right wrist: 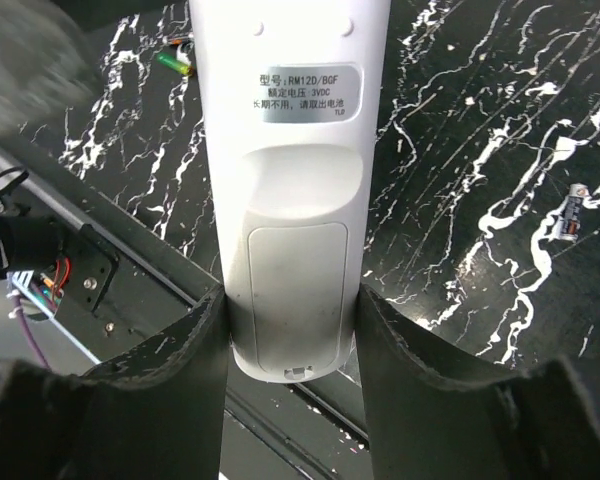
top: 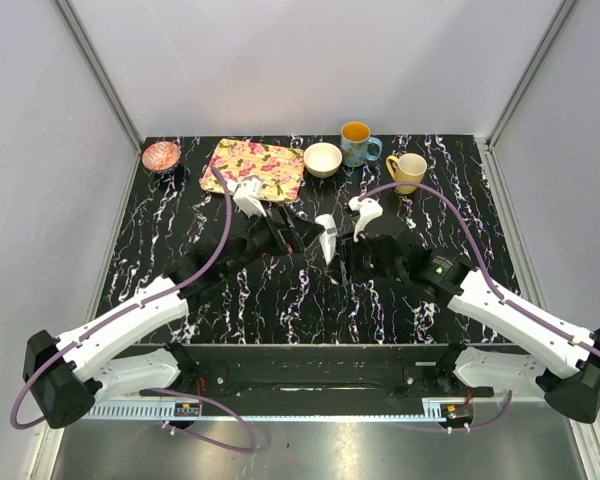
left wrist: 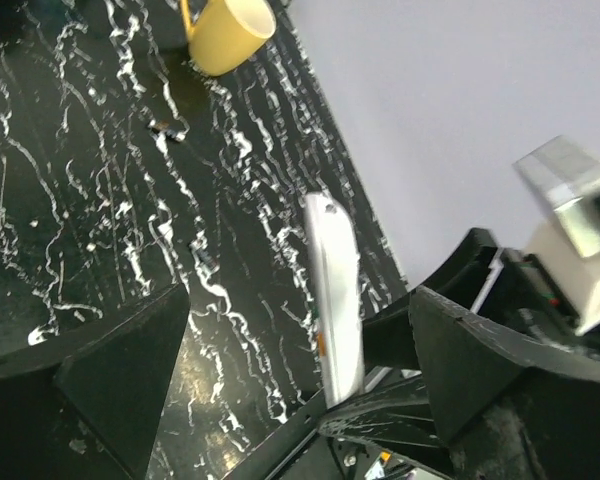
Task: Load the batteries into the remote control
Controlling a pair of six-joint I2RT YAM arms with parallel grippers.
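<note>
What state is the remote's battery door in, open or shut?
Shut: the door sits flush in the back of the remote control, held by the right pincer. A battery lies loose on the table.

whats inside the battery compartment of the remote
Hidden: the remote control, clamped in the right gripper, shows its back with the cover panel seemingly closed. One battery and another battery lie loose on the table.

remote control (right wrist: pixel 290 200): 1 | batteries (right wrist: pixel 570 215): 2 | mugs (top: pixel 408 170): 2 | bowl (top: pixel 323 158): 1 | floral tray (top: pixel 255 167): 1 | pink dish (top: pixel 161 155): 1
</note>
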